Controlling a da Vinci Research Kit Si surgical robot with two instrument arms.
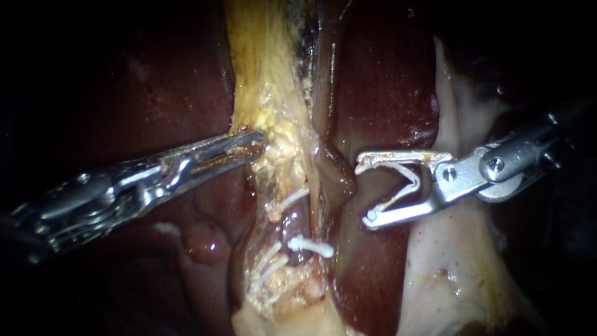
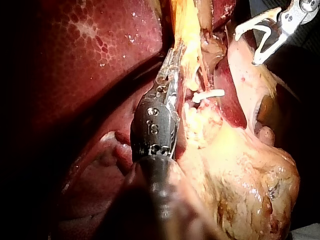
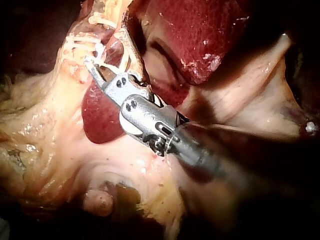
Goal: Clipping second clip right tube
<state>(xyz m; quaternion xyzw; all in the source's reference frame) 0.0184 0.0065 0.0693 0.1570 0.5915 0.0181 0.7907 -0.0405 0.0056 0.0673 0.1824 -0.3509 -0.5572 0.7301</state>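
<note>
Left end effector (image 1: pixel 256 144) clamps the yellow tissue (image 1: pixel 267 93) and pulls left, I judge to expose the tubes. Right end effector (image 1: pixel 367 190) stands wide, carrying an open clip (image 1: pixel 398 191). It's just right of the right tube (image 1: pixel 337 177), not yet around it.

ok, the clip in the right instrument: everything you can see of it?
The clip is white, plastic-looking, bent into an open V. It sits inside the right instrument's claw, which stands wide and touches it from both sides: one leg along the upper half, the other slanting to the lower tip. Its mouth faces the tube; nothing lies inside it yet.
</note>
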